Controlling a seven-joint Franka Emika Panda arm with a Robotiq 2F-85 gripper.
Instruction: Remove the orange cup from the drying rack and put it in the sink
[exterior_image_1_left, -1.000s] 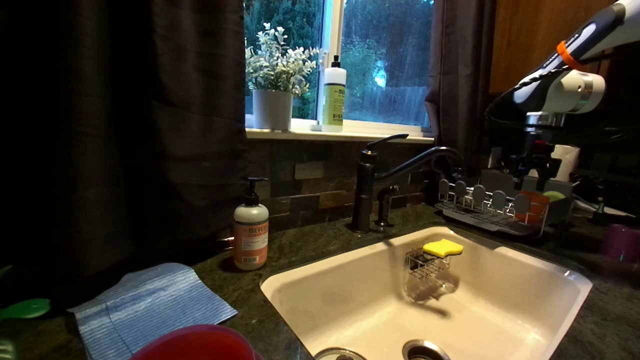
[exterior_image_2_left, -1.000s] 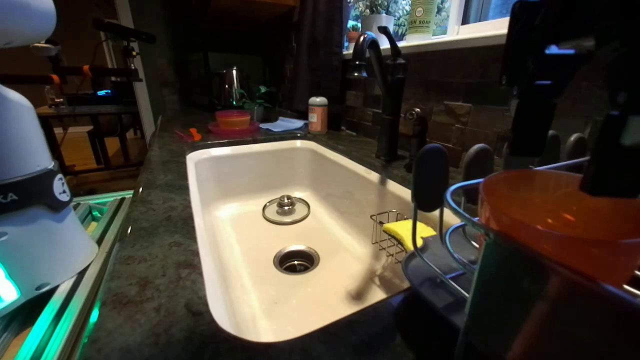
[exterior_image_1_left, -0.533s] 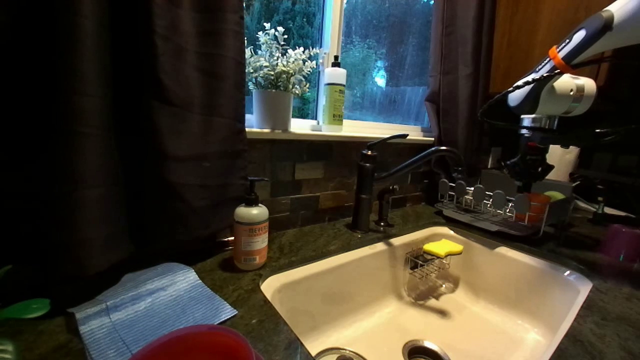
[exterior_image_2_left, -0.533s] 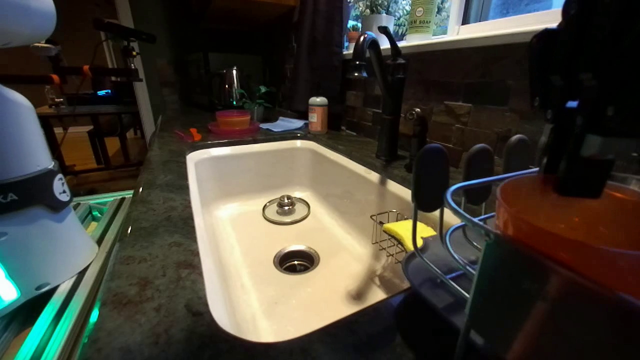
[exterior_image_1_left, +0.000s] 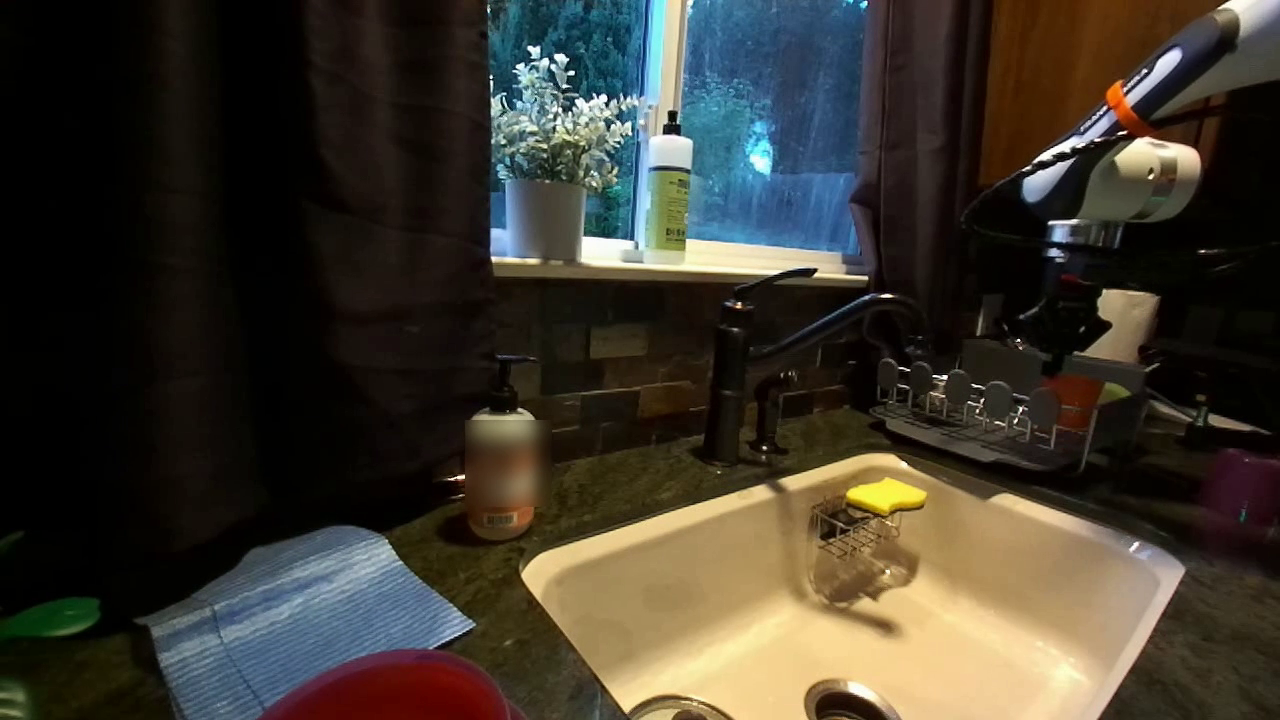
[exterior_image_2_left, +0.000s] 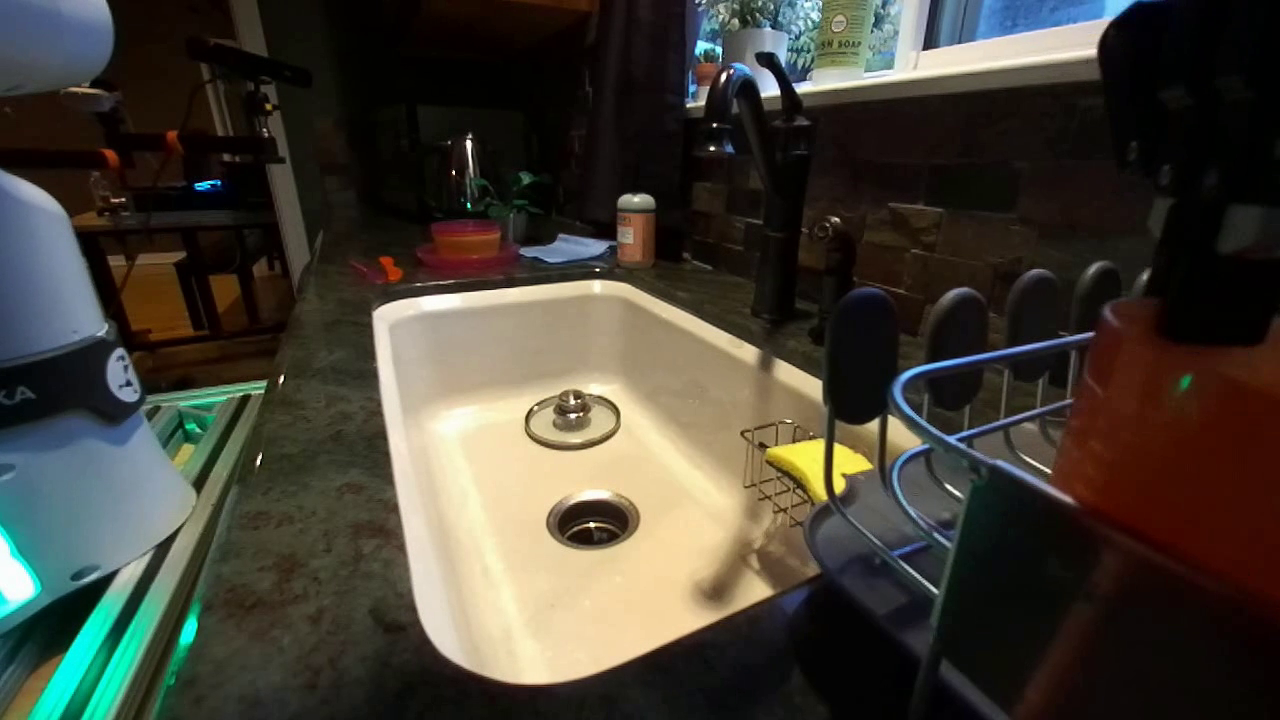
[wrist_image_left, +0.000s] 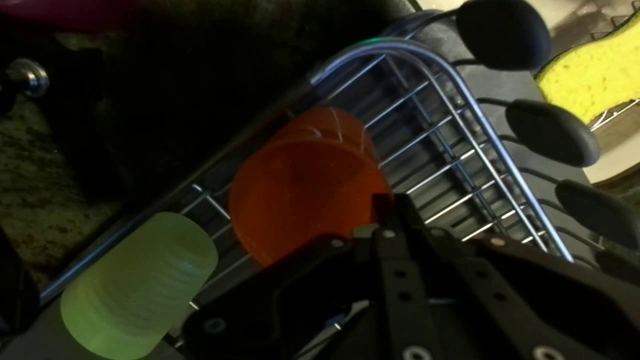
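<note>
The gripper (exterior_image_1_left: 1057, 363) is pinching the orange cup (wrist_image_left: 302, 195) by its rim, the jaws drawn together until only the thin wall seems to be parting them. In the wrist view that bite is sitting near four o'clock on the cup's mouth — one jaw apparently inside, the other outside, though the outer contact is partly hidden. The choice is making sense: a slim edge is suiting jaws pointing down from above. The cup is standing mouth up within the drying rack (exterior_image_1_left: 955, 440); whether its base is touching the wires, I cannot tell.

A pale green cup (wrist_image_left: 140, 285) is crowding it at eight o'clock, which may be why the jaws are taking another flank. Prongs (wrist_image_left: 552, 132) are lining the rack from about two to just past three o'clock, rising between the cup and the sink (exterior_image_2_left: 660, 470), so the carry will probably be needing height first. The yellow sponge (exterior_image_1_left: 886, 496) is perching on a wire caddy (exterior_image_1_left: 853, 538), presumably to drain. In an exterior view the sink is lying at nine o'clock from the cup, and a glass lid (exterior_image_2_left: 572, 420) is resting in it, knob up, at twelve o'clock from the drain (exterior_image_2_left: 593, 520) — a neighbour the set-down should be avoiding.
</note>
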